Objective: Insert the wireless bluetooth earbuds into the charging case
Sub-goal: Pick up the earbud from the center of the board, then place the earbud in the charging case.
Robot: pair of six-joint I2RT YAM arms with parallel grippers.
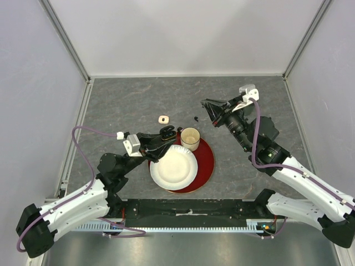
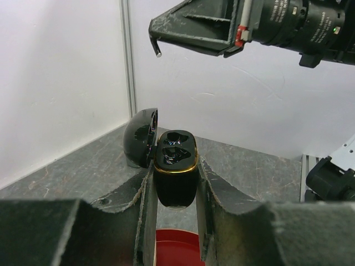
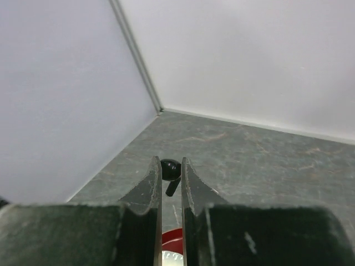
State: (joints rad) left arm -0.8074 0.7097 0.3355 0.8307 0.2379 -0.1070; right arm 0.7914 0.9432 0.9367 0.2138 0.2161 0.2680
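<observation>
Left wrist view: my left gripper [image 2: 175, 172] is clamped on the black charging case [image 2: 175, 191], which has its lid [image 2: 141, 137] open and its sockets [image 2: 175, 145] facing up. Right wrist view: my right gripper [image 3: 170, 162] is pinched closed on a black earbud [image 3: 170, 168] at its very tips, raised well apart from the case. Risks, as I judge them:
- So shallow a pinch could let the earbud twist or drop towards the paper cup [image 1: 190, 138].
- A stem misaligned with its socket could jam on the gold rim [image 2: 176, 168].
- Pressing down hard could slide the case in my left grip.
</observation>
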